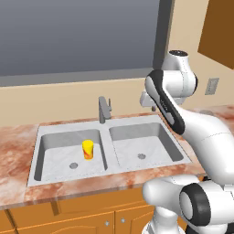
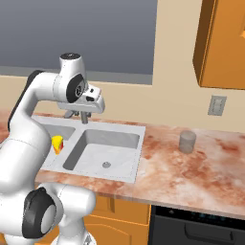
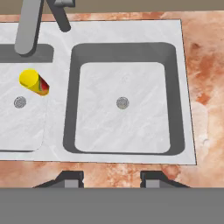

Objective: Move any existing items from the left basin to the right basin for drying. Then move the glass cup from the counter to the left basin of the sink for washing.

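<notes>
A small yellow cup (image 1: 87, 149) with a red-orange mark (image 3: 34, 82) stands in the left basin (image 1: 59, 157) of the sink, near the divider. The right basin (image 3: 100, 122) holds nothing. The glass cup (image 2: 187, 141), grey and see-through, stands on the counter (image 2: 191, 172) to the right of the sink. My gripper (image 2: 84, 117) hangs high above the front of the right basin, well in front of the tap (image 1: 104, 109). It points down, and its finger tips (image 3: 72, 179) are apart with nothing between them; it is open (image 3: 113, 179).
The upright grey tap rises behind the divider (image 3: 28, 26). An orange wall cabinet (image 2: 222, 43) hangs over the right counter, with a wall outlet (image 2: 217, 105) beneath it. A dark appliance front (image 2: 196, 225) sits under the counter at the right.
</notes>
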